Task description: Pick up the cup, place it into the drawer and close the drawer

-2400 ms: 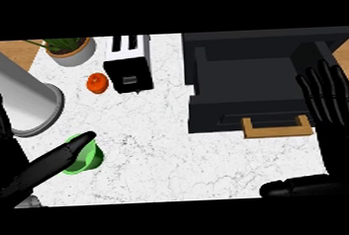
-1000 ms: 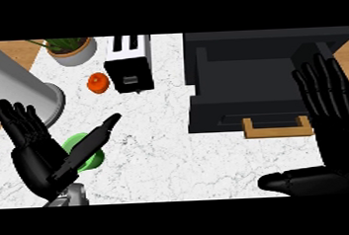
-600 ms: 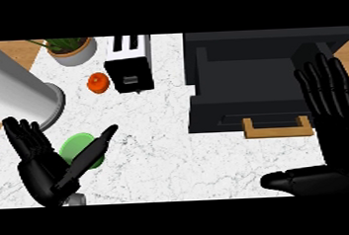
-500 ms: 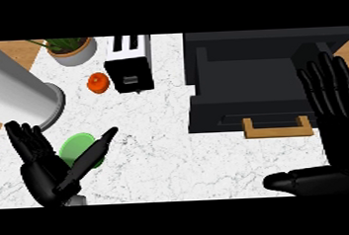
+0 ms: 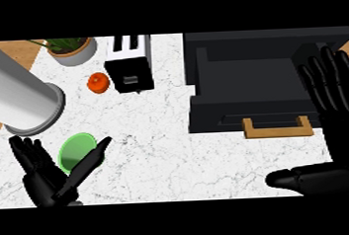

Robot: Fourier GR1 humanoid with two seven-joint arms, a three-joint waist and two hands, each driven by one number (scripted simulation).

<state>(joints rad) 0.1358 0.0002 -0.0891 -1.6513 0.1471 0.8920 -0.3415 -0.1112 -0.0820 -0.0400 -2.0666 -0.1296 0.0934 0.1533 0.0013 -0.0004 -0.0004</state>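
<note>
The green cup (image 5: 76,151) stands on the white marble counter (image 5: 157,155) at the near left, seen from above as a round rim. My left hand (image 5: 43,178) is open just below it, fingers up on the cup's left and thumb slanting across its lower right edge. The black drawer (image 5: 260,91) is pulled open at the right, with its wooden handle (image 5: 276,131) at the front. Over the drawer's right side my right hand (image 5: 330,95) is open, fingers straight, its thumb low at the near right.
A big steel cylinder (image 5: 20,101) lies at the far left, close above the cup. A black toaster (image 5: 129,67), a small orange fruit (image 5: 97,82) and a potted plant (image 5: 72,47) stand at the back.
My left hand has slid down toward the near edge, uncovering more of the green cup. The cup and the right hand stay about where they were.
</note>
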